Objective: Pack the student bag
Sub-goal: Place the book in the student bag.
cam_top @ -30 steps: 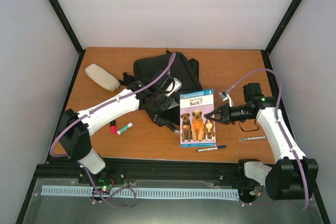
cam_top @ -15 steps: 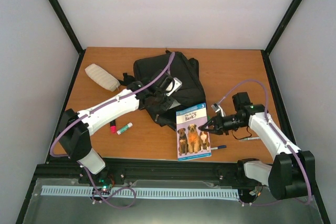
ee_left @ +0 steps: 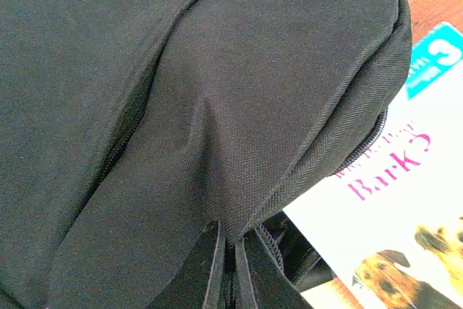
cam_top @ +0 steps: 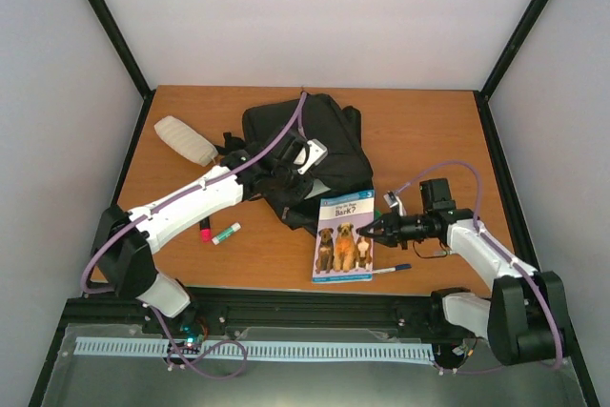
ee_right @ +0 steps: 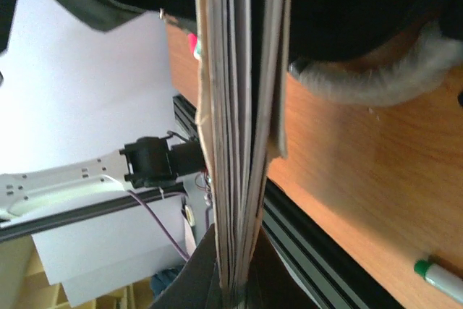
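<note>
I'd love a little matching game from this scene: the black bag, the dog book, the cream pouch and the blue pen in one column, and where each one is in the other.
Things:
1. student bag
2. dog book
3. cream pouch
4. blue pen

Places or states:
A. lying free at the far left of the table
B. held by its edge in the right gripper
C. fabric pinched in the left gripper
D. lying near the front edge, just right of the book

Pairs: 1-C, 2-B, 3-A, 4-D
</note>
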`<state>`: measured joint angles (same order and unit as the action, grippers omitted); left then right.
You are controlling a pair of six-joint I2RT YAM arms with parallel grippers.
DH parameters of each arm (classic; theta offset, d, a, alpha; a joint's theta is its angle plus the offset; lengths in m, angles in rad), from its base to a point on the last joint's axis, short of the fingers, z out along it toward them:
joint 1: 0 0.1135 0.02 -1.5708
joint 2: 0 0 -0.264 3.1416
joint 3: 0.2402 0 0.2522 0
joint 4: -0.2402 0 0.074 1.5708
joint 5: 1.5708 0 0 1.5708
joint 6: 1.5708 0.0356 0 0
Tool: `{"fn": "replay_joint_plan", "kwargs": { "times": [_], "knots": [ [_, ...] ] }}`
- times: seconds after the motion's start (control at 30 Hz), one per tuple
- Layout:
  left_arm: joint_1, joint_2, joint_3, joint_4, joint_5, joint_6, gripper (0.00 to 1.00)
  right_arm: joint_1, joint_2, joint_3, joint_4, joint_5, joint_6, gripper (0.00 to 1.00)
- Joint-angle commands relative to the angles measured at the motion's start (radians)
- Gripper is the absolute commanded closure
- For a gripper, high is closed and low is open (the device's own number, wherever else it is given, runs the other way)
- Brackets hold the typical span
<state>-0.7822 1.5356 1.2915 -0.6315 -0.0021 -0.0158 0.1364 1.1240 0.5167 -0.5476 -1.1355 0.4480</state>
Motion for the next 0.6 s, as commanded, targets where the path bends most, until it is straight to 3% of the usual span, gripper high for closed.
{"fn": "replay_joint_plan", "kwargs": {
  "times": [0.0, 0.57],
  "knots": [
    [-0.001, -0.055, 0.012, 0.089, 0.063, -0.015, 0.99, 0.008, 0.080, 0.018, 0.267, -0.073, 0.127, 0.97],
    [-0.001, -0.057, 0.004, 0.092, 0.115, -0.018, 0.99, 0.010, 0.441, 0.277, 0.158, -0.031, -0.045, 0.97]
  ]
}}
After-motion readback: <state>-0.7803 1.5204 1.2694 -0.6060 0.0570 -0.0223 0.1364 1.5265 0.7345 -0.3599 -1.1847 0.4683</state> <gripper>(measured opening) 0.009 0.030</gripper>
